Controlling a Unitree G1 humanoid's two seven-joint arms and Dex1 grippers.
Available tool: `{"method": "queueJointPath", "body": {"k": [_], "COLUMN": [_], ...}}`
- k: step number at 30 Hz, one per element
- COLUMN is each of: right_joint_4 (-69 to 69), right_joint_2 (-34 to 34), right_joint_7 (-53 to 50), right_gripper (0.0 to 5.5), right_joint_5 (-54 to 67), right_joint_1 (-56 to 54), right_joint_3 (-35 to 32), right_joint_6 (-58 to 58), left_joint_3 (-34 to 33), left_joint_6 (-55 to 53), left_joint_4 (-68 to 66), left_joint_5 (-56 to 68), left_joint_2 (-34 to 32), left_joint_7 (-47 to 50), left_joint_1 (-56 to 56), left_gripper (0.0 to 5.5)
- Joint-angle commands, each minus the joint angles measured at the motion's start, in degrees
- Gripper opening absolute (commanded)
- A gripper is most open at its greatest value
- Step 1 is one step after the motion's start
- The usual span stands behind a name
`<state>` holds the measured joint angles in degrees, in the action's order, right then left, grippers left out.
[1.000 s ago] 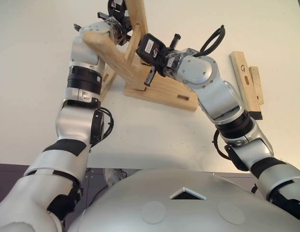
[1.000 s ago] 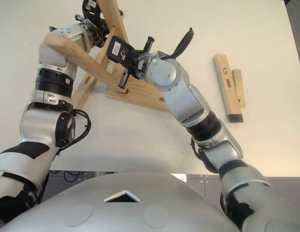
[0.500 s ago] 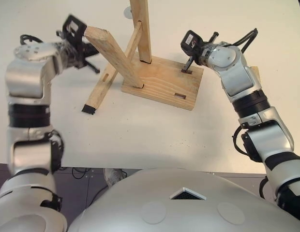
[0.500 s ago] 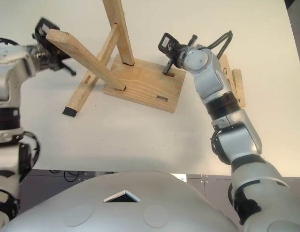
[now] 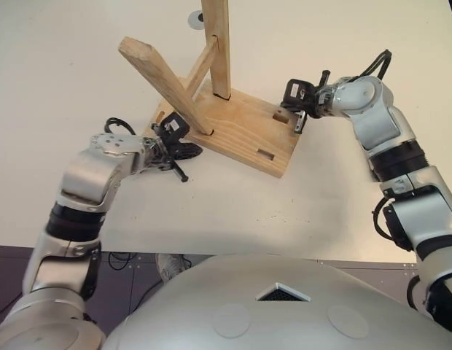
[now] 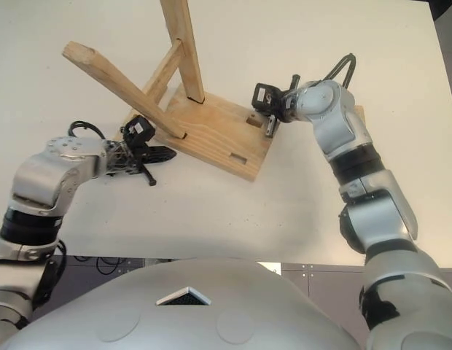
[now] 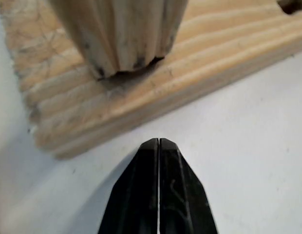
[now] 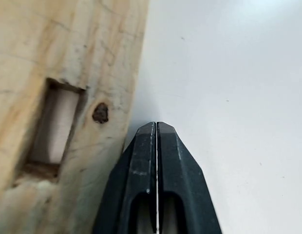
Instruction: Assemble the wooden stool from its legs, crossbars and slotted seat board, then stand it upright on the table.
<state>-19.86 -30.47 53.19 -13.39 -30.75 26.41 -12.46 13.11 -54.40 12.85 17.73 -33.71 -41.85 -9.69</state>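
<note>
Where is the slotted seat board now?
In the left eye view the slotted seat board lies flat on the table, two legs standing in it, with the left tool at its left edge and the right tool at its right.

White matte table (image 5: 65,73), soft even light, dark floor (image 5: 7,262) past its near edge, cables (image 5: 124,257) beneath

Upright leg (image 5: 220,51) ran off the top edge in both eye views, tilted leg (image 7: 117,34) was cropped to its seated foot in the left wrist view, and a small round mark (image 5: 192,20), half hidden behind the upright, was too small to identify.
</note>
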Motion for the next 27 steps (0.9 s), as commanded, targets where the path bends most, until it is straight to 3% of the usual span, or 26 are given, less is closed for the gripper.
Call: {"method": "queueJointPath", "body": {"k": [1, 4, 8, 17, 22, 24, 27], "right_joint_4": [15.54, 23.32, 20.11, 14.91, 14.88, 17.51, 17.32], "right_joint_2": [-2.26, -0.96, 2.18, 3.44, 3.67, 2.73, 0.55], "right_joint_7": [7.79, 8.92, 1.44, -6.28, -8.38, -8.91, -12.34], "right_gripper": [0.01, 0.01, 0.01, 0.01, 0.01, 0.31, 0.86], "right_joint_5": [6.34, 9.96, 7.96, 6.84, 7.42, 10.63, 16.61], "right_joint_1": [8.03, 11.65, 11.66, 11.22, 10.45, 10.85, 8.65], "right_joint_3": [-0.54, -1.46, -3.40, -5.62, -7.95, -13.14, -26.88], "right_joint_6": [-6.71, -12.08, -14.17, -14.82, -15.95, -19.01, -25.14], "left_joint_3": [-0.56, -0.12, 0.75, -2.07, -2.77, -4.28, -7.52], "left_joint_6": [5.02, 7.36, 8.84, 3.47, 4.84, 3.39, 0.10], "left_joint_4": [-11.13, -16.13, -19.80, -14.20, -18.46, -17.50, -13.06], "left_joint_5": [-2.17, -2.64, -3.49, -3.17, -3.30, -2.93, -1.21], "left_joint_2": [6.75, 10.72, 13.84, 10.60, 17.18, 16.35, 12.76], "left_joint_7": [4.50, 5.20, 5.20, 5.42, 9.55, 9.92, 9.18], "left_joint_1": [-5.51, -9.17, -12.02, -9.16, -12.50, -12.99, -12.33], "left_gripper": [0.00, 0.00, 0.00, 0.00, 0.00, 0.00, 0.00]}}
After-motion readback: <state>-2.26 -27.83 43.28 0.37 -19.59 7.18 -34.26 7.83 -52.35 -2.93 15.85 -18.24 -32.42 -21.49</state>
